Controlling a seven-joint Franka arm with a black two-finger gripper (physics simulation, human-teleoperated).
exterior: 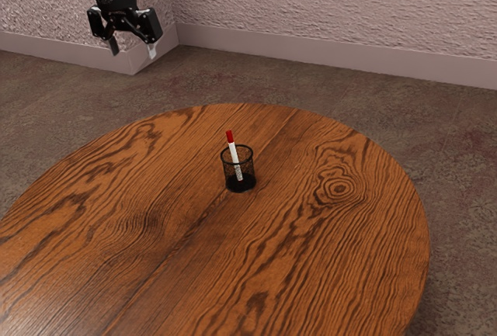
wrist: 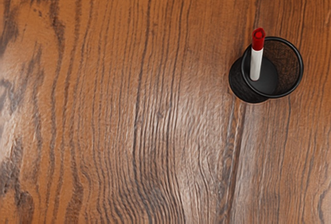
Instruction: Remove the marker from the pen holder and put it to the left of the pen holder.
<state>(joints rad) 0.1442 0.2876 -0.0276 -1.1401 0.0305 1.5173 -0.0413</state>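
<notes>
Exterior view has the jaws wide apart and empty, up at the exterior view's upper left, well apart from the pen holder [exterior: 240, 184], plus the round edge of the tabletop [exterior: 334, 274] and the floor [exterior: 466, 165] past it. Marker [exterior: 234, 152] is in the holder, red cap [exterior: 230, 136] up, tilted toward the exterior view's left, lower end visible through the mesh. Wrist view looks down past the rim [wrist: 301, 69] to the holder's dark bottom, with the cap sticking out above

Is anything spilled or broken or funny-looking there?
No, nothing looks odd. The holder stands upright on the table. The marker leans inside, red end up, which is normal. I see no spill or crack.
</notes>
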